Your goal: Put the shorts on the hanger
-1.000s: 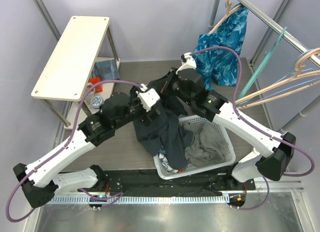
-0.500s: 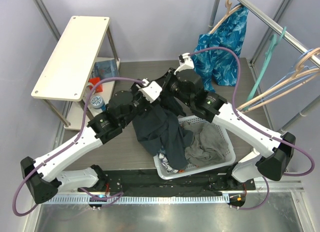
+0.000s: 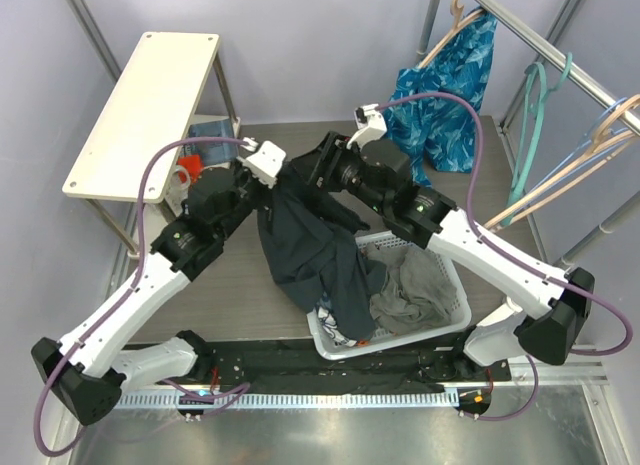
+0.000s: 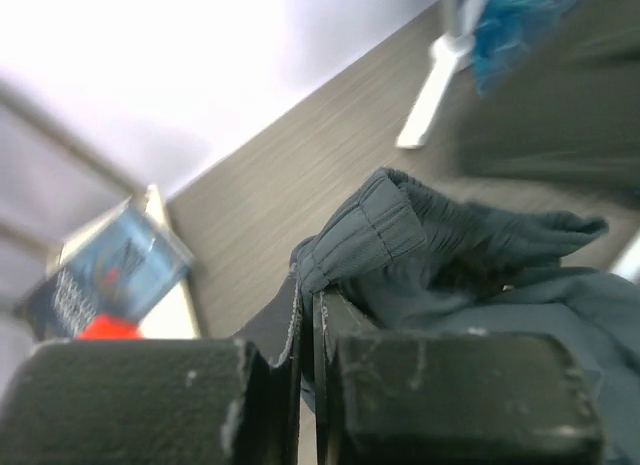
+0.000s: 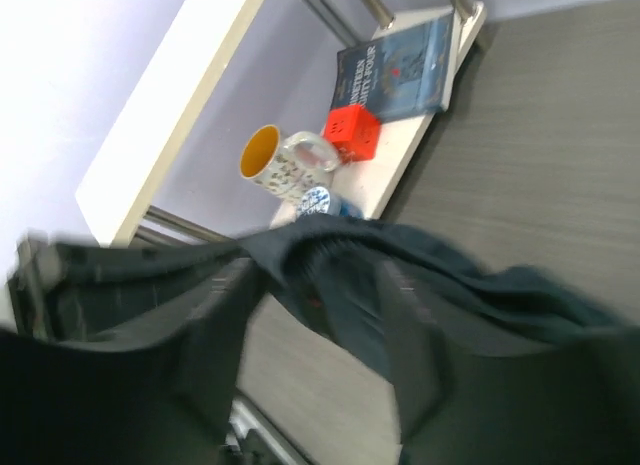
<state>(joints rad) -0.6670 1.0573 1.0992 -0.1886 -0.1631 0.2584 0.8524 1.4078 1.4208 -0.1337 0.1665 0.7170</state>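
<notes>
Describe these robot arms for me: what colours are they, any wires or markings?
Both the left arm and right arm have white links between bulky black joints. A purple cable loops along each, up to a small white camera block at the wrist. The left gripper has blocky black fingers, scuffed grey.

The shorts (image 3: 305,240) are dark navy; the basket (image 3: 410,339) white; the cloth (image 3: 415,285) grey; the hanging garment (image 3: 450,95) blue, leaf-patterned.
</notes>
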